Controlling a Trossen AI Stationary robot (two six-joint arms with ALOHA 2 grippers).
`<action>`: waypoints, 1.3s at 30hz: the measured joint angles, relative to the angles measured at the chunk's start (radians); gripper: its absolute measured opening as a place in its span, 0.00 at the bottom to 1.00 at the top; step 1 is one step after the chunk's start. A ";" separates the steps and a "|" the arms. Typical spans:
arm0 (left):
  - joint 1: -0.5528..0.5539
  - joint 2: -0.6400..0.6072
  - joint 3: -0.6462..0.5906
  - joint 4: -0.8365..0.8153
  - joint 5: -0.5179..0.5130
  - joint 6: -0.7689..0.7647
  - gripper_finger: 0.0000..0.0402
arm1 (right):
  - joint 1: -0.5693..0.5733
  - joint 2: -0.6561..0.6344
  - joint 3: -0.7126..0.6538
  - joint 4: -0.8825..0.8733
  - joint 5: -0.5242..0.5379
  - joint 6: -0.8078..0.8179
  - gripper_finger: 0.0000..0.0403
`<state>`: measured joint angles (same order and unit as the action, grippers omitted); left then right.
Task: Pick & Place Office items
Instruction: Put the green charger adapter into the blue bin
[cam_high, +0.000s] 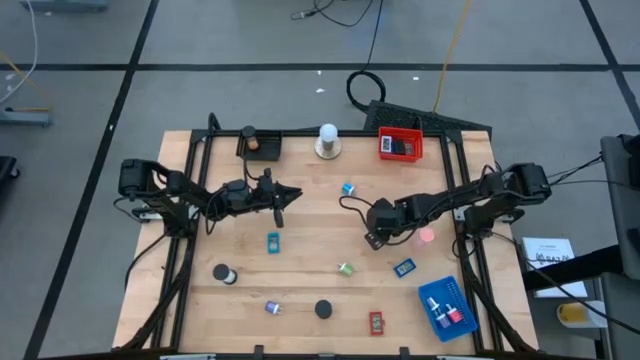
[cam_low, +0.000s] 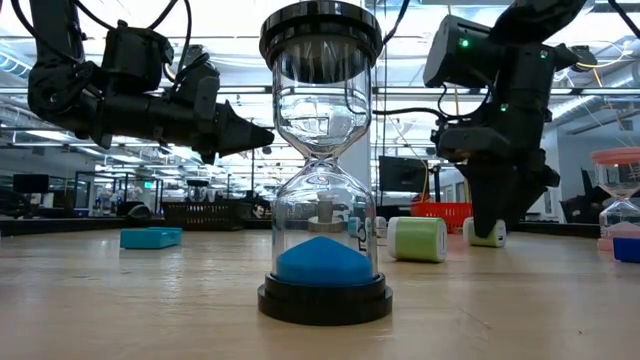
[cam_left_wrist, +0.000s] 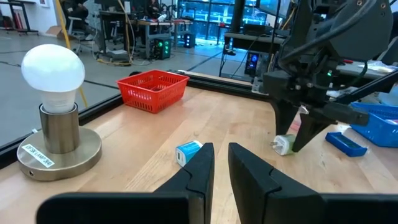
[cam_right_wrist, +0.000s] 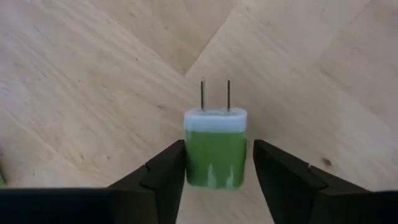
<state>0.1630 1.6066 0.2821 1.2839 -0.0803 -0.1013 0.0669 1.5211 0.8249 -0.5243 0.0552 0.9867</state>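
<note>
Wooden table (cam_right_wrist: 74, 74); right tool (cam_right_wrist: 217, 163) straddles green plug (cam_right_wrist: 216, 149), base hidden.

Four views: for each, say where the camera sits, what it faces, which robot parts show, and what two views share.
High: overhead, facing down; table, both arms.
Low: table height, facing across past an hourglass; both arms.
Left wrist: on left arm, facing the red tray; left end effector, open.
Right wrist: on right arm, facing down at green charger; right end effector open around it.
Shared: red tray, high and left wrist.
</note>
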 joint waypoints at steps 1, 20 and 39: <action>0.000 0.000 0.000 0.000 0.000 0.000 0.14 | 0.000 -0.001 0.000 0.000 -0.002 0.000 0.42; 0.000 0.000 0.000 0.000 0.000 0.000 0.14 | 0.263 -0.095 0.432 -0.599 0.002 0.261 0.29; 0.000 0.000 0.000 0.000 0.000 0.000 0.14 | 0.911 -0.093 0.274 -0.683 -0.112 1.167 0.30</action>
<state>0.1627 1.6066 0.2821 1.2836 -0.0803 -0.1013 0.9776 1.4278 1.0984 -1.2068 -0.0571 2.1536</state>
